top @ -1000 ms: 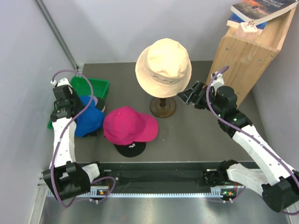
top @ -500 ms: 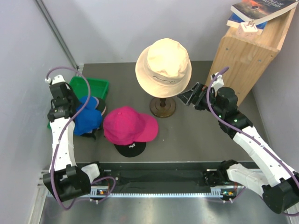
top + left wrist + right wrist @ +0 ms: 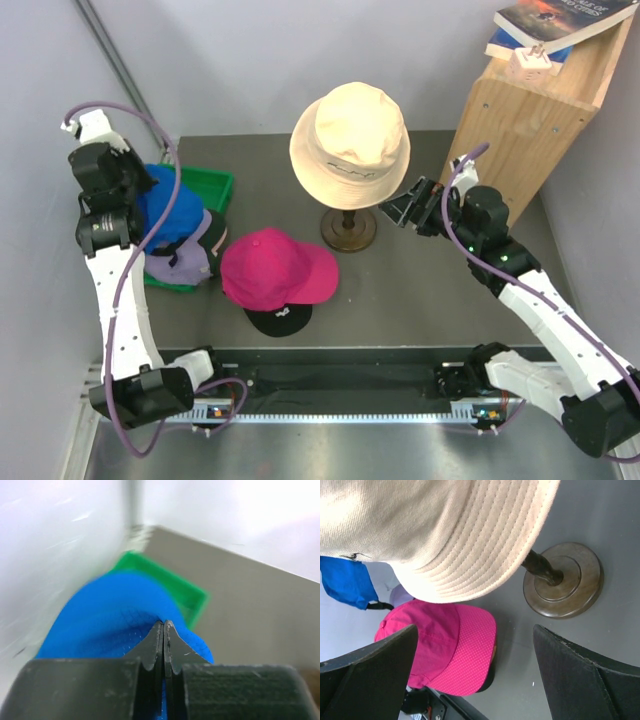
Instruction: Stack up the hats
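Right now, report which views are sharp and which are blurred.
Top external: evenly lit and sharp throughout, the cream hat crisp. Left wrist: smeared; the blue hat, the green bin and the wall are blurred, the shut jaws somewhat crisper. Right wrist: the cream hat's stitching and the magenta hat are sharp, its own fingers dark and featureless.

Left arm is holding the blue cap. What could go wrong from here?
The left gripper has its jaws shut on just a fold of the blue cloth cap; it may slip out in transit.
The cap hangs close over the lavender cap and green tray and could snag them.
The open right gripper sits near the cream bucket hat on its wooden stand; a swing might tip it.
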### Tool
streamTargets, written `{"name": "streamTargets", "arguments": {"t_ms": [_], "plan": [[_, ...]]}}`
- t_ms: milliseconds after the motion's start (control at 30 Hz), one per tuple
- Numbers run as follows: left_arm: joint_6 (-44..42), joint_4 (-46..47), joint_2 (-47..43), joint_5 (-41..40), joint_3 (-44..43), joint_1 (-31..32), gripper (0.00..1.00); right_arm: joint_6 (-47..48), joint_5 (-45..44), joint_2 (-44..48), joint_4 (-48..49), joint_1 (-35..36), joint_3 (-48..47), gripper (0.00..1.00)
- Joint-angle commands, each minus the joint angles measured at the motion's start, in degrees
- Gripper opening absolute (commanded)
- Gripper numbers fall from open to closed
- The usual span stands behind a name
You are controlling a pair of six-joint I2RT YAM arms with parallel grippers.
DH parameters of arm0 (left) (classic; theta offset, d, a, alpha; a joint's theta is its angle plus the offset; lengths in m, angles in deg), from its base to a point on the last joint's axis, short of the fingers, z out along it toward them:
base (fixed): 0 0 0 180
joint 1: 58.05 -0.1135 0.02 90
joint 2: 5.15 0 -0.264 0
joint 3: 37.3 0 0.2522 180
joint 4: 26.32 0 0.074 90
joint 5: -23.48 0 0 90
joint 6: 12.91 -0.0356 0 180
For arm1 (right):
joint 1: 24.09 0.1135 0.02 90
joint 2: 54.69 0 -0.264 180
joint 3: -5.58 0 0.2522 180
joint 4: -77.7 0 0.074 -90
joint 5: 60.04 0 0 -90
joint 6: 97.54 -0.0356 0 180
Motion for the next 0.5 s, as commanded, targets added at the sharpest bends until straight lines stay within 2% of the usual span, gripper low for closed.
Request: {"name": "streamTargets", "arguments": {"t_ms": [0,33,133,467], "plan": [[2.0,10.7,-2.5,23.8,-3.2,0.0,0.0,0.6,2.7,-0.5,1.8,-0.7,-5.5,0.96],[2.8,12.7,-2.5,30.9,-3.6,0.1,0.0,-0.1,3.2,-0.7,2.4,-0.6,-6.0,0.96],[7.4,16.9,-2.6,40.4,-4.7,0.6,0.0,-3.1,5.5,-1.3,4.6,-0.6,-7.8,0.96],[20.7,21.0,-4.1,56.6,-7.5,4.3,0.0,-18.4,12.7,-2.5,17.1,0.4,-7.7,0.96]]}}
